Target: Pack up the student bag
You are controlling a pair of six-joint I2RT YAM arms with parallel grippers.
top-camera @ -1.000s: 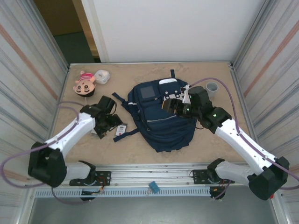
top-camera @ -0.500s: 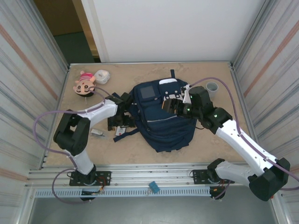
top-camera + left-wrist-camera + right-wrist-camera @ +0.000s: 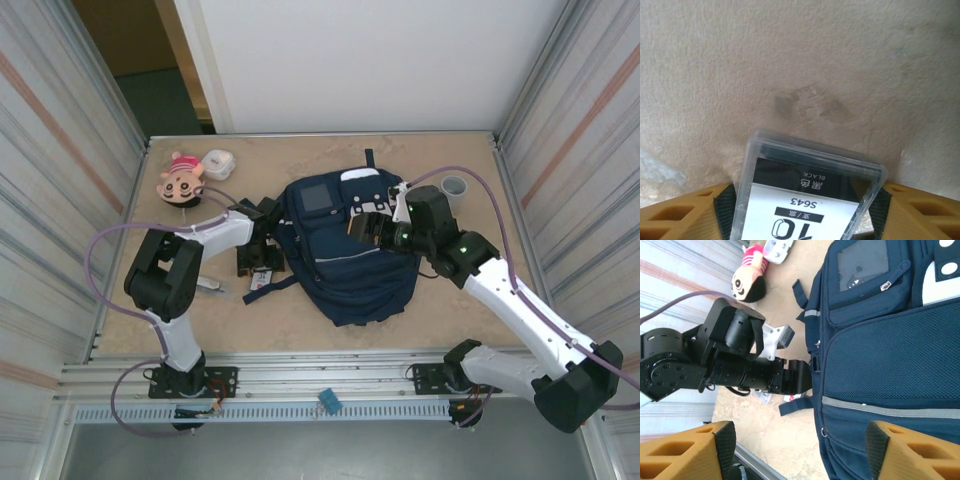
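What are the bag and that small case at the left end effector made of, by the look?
Student bag: woven navy fabric, probably nylon or polyester, matte; a mesh-textured panel, stitched seams and a shiny grey reflective strip show. Case: clear hard plastic, glossy, with see-through edges; the black-and-white label inside looks like printed paper.

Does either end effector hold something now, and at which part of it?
The left end effector holds nothing yet; it is closing on the clear labelled box from its two opposite sides. The right end effector is open above the student bag and holds nothing.
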